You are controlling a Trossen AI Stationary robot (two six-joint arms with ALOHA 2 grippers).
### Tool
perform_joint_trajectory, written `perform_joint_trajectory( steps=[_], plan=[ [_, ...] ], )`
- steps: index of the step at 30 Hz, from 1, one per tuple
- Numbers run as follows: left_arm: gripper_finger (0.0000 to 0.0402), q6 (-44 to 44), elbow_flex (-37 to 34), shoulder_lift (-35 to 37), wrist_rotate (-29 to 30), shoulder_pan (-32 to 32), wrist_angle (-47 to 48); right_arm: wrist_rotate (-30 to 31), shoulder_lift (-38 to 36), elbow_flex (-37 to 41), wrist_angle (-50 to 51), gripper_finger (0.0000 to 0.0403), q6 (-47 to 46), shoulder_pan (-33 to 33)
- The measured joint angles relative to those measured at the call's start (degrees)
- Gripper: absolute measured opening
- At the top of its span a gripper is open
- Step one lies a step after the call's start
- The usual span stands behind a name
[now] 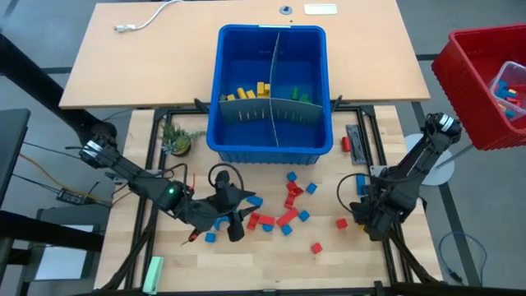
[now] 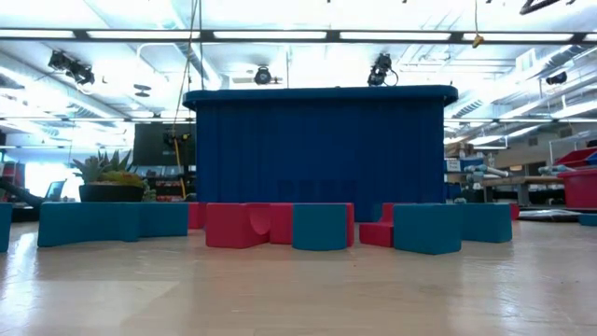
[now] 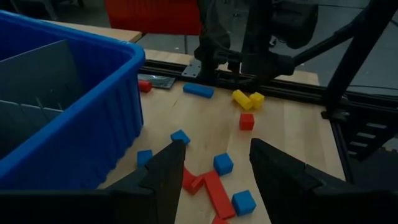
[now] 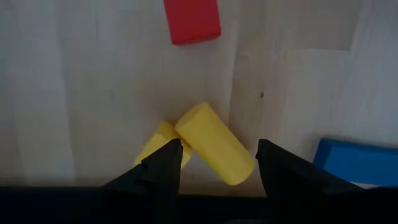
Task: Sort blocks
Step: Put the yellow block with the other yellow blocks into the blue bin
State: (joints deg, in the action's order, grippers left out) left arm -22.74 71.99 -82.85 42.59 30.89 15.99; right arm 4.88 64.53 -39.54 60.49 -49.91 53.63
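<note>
A blue bin (image 1: 271,140) with grey dividers (image 1: 275,111) stands at the table's twelve o'clock; a small potted plant (image 1: 177,141) sits at its nine o'clock, a red crate (image 1: 477,78) at its three o'clock, a white cable (image 1: 144,20) at eleven

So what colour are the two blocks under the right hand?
Yellow blocks, below the right hand; clearest in the right wrist view.

Matt plastic blocks (image 3: 223,163), glossy plastic bin (image 1: 271,146), wood-grain tbl (image 1: 345,263)
</note>
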Motion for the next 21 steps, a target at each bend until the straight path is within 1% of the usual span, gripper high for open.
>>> perform_joint_trajectory(
  steps=[6, 13, 17, 21],
  plan=[
    [0.0192, 0.0, 0.0, 0.0, 0.3, 0.0, -0.1, 0.4, 0.0, 3.3, -5.3, 0.0194, 1.1, 0.0],
    [0.0192, 0.0, 0.0, 0.0, 0.4, 0.0, -0.1, -0.6, 0.0, 5.9, -5.8, 0.0189, 3.9, 0.0],
    [0.0192, 0.0, 0.0, 0.0, 0.4, 0.0, -0.1, -1.6, 0.0, 6.3, -7.9, 0.019, 6.4, 0.0],
    [0.0192, 0.3, 0.0, 0.0, 0.5, 0.0, -0.1, -1.7, 0.0, 7.1, -10.6, 0.0187, 6.6, 0.0]
  ],
)
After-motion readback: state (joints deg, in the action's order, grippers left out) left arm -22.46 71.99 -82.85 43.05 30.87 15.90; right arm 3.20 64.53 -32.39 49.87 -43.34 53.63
